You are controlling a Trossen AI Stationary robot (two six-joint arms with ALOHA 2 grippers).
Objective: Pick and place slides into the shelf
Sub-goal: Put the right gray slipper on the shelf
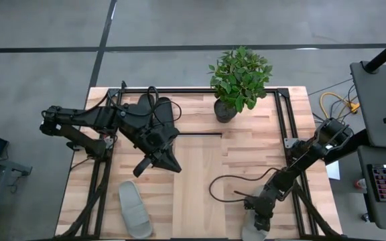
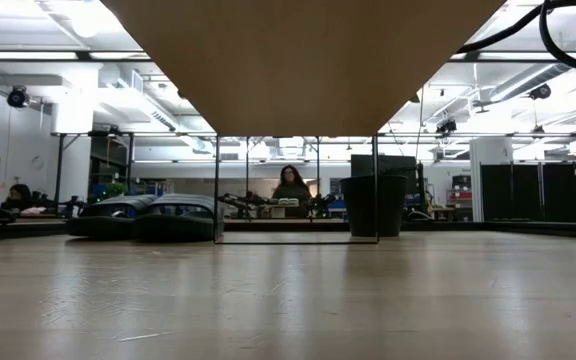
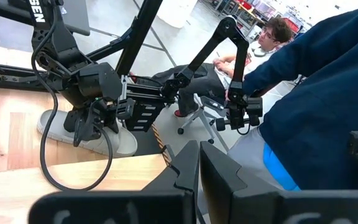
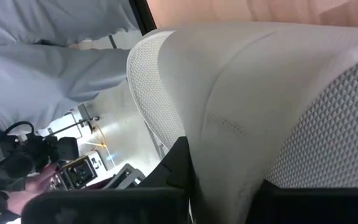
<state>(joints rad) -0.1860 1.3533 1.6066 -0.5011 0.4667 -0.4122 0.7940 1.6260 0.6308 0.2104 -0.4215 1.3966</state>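
My right gripper point(image 1: 259, 215) is down on a pale grey slide point(image 1: 260, 223) at the table's near edge, right of the shelf, and is shut on it. The slide fills the right wrist view point(image 4: 241, 93). A second grey slide point(image 1: 134, 209) lies flat near the front left. Two black slides point(image 2: 143, 218) point(image 1: 154, 110) stand side by side at the far left, partly under my left arm. My left gripper point(image 1: 174, 166) is shut and empty above the table, at the left edge of the raised pale wood shelf point(image 1: 203, 187). My right gripper comes at the grey slide at a slant, fingers pointing down point(image 3: 82, 127) and toward the near edge. One dark finger point(image 4: 178, 165) lies against the slide's smooth curved wall point(image 4: 229, 130), which reaches in between the fingers. The other finger is partly hidden by the slide. The slide lies on the table.
A potted plant point(image 1: 238, 80) stands at the far edge, right of centre. Black frame bars point(image 1: 283, 120) run along the table's sides and back. A cable point(image 1: 223, 184) loops over the shelf. A person in dark blue point(image 3: 328, 99) stands close beyond the near edge.
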